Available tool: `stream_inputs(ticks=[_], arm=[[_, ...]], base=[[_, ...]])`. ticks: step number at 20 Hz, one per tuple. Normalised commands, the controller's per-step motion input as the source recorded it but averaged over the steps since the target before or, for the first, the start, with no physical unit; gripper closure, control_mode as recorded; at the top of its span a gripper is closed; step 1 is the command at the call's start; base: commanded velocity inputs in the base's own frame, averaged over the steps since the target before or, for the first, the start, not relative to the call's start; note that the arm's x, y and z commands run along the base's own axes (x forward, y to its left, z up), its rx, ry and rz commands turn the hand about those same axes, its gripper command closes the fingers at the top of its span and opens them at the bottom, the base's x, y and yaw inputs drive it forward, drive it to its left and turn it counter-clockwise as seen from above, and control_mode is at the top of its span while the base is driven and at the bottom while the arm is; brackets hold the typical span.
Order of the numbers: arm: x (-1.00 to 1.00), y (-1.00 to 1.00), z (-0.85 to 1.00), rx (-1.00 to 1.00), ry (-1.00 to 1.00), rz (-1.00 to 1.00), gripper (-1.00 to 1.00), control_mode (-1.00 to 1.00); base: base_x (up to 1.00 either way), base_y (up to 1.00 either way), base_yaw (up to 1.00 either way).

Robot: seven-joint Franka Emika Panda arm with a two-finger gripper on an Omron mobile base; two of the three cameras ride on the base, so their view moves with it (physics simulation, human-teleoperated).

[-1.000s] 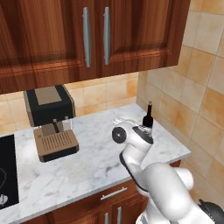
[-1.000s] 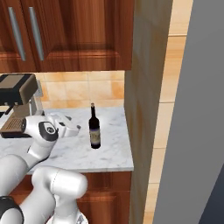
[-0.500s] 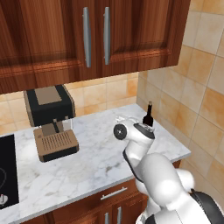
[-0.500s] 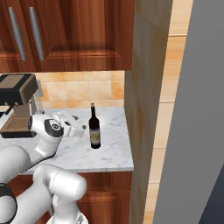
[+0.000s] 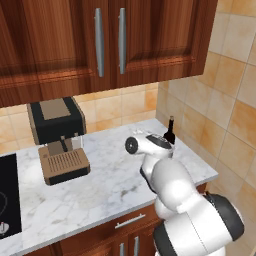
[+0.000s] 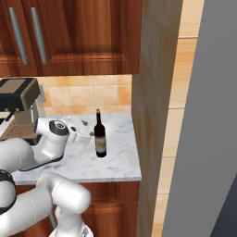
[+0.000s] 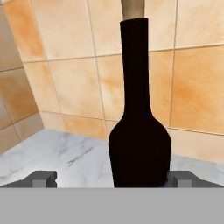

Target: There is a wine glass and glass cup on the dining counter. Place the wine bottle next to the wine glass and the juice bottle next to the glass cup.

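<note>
The wine bottle (image 7: pixel 139 131) stands upright in the centre of the hand view, its near-black body widening below a long narrow neck that ends in a tan tip at the top edge of the frame. It rests on a white-grey marble worktop (image 7: pixel 57 153), close in front of a wall of orange-tan tiles (image 7: pixel 61 74). The gripper (image 7: pixel 113 178) faces it squarely with its jaws spread wide: one dark fingertip (image 7: pixel 43 178) sits at the lower left and the other at the lower right, the bottle's body between them. Neither tip visibly touches the glass.

In the right base view the bottle (image 6: pixel 100 136) stands just left of centre near the worktop's (image 6: pixel 115 162) right end, with the arm's hand just to its left. In the left base view only its neck and shoulder (image 5: pixel 170 132) show above the arm's white wrist, right of centre, near the tiled side wall.

Further out, a dark coffee machine (image 5: pixel 56 135) with a brown tray stands at the left of the left base view, under reddish-brown wall cabinets (image 5: pixel 107 42) with long metal handles. A black hob (image 5: pixel 7 195) sits at the lower left edge.
</note>
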Motion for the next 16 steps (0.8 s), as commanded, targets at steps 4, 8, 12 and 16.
stream_inputs(ticks=[4,8,12,16], arm=[[0.20,-0.11,-0.12,0.00,0.00,-0.10,-1.00,-1.00],[0.23,-0.09,-0.15,0.00,0.00,-0.05,-1.00,-1.00],[0.16,-0.13,-0.12,0.00,0.00,-0.02,-1.00,-1.00],[0.08,-0.10,-0.11,0.01,0.00,0.00,-1.00,-1.00]], base=[[0.00,0.00,0.00],[0.00,0.00,0.00],[0.00,0.00,0.00],[0.00,0.00,0.00]])
